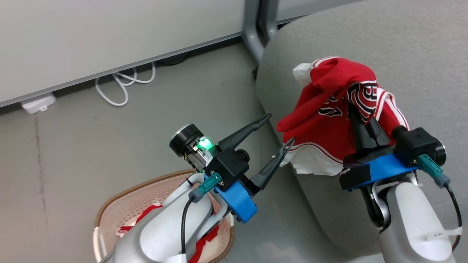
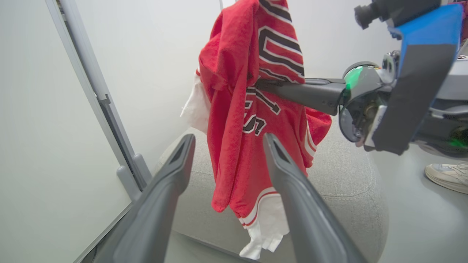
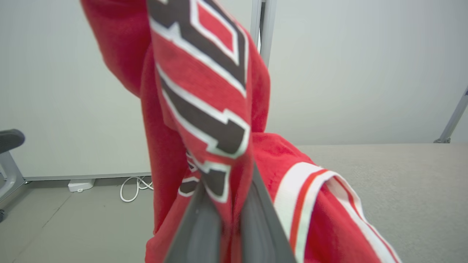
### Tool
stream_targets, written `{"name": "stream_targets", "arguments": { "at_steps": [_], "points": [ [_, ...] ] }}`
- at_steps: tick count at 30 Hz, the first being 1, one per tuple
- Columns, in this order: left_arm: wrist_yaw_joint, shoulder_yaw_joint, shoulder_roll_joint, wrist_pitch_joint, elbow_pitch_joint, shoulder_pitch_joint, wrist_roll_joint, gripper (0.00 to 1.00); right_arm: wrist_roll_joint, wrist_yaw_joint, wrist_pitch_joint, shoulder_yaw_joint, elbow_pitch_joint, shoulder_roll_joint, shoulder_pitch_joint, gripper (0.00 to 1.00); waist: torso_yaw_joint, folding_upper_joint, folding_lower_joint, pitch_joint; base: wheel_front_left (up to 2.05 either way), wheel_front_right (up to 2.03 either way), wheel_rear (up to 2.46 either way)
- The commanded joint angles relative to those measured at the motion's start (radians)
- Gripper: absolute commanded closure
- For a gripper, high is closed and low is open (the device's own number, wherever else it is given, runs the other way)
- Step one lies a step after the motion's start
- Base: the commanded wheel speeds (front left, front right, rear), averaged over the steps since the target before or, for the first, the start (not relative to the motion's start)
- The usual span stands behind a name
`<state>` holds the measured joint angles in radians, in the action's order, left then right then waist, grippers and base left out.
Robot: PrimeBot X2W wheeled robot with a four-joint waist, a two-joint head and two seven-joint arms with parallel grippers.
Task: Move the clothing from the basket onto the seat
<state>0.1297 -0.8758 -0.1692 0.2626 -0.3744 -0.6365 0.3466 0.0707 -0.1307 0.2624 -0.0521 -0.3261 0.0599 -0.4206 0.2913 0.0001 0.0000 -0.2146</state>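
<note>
My right gripper is shut on a red jersey with white striped trim and dark lettering, holding it bunched above the left edge of the grey seat. In the left wrist view the jersey hangs from the right gripper's fingers, its hem low over the seat. My left gripper is open, just left of the jersey's lower edge and holding nothing. The basket sits on the floor at lower left. A second red garment lies in it, partly hidden by my left forearm.
A white cable and power strip lie on the floor along the white wall panel. A grey metal post stands by the seat's far corner. A person's pale shoe rests on the floor beyond the seat.
</note>
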Motion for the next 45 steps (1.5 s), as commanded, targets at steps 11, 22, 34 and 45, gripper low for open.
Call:
{"name": "stream_targets", "arguments": {
  "at_steps": [11, 22, 34, 45],
  "points": [
    [0.002, -0.037, -0.006, 0.003, 0.005, 0.018, 0.009, 0.00, -0.001, 0.000, 0.004, 0.058, 0.071, -0.006, 0.110, 1.00, 0.132, -0.0001, 0.0000, -0.015, 0.00, 0.00, 0.00],
    [0.002, -0.032, -0.013, 0.003, 0.016, -0.003, 0.007, 0.00, 0.014, 0.000, 0.004, 0.075, 0.083, -0.010, 0.133, 1.00, 0.125, -0.0001, 0.0000, -0.028, 0.00, 0.00, 0.00],
    [0.002, -0.007, -0.042, 0.003, 0.039, -0.062, -0.023, 0.00, 0.014, 0.000, 0.004, 0.165, 0.123, -0.010, -0.077, 1.00, 0.079, -0.0001, 0.0000, -0.163, 0.00, 0.00, 0.00],
    [0.002, -0.030, -0.103, 0.003, 0.064, -0.211, -0.060, 0.00, -0.011, 0.000, 0.004, 0.424, 0.178, 0.091, -0.412, 1.00, 0.018, -0.0001, 0.0000, -0.419, 0.00, 0.00, 0.00]
  ]
}}
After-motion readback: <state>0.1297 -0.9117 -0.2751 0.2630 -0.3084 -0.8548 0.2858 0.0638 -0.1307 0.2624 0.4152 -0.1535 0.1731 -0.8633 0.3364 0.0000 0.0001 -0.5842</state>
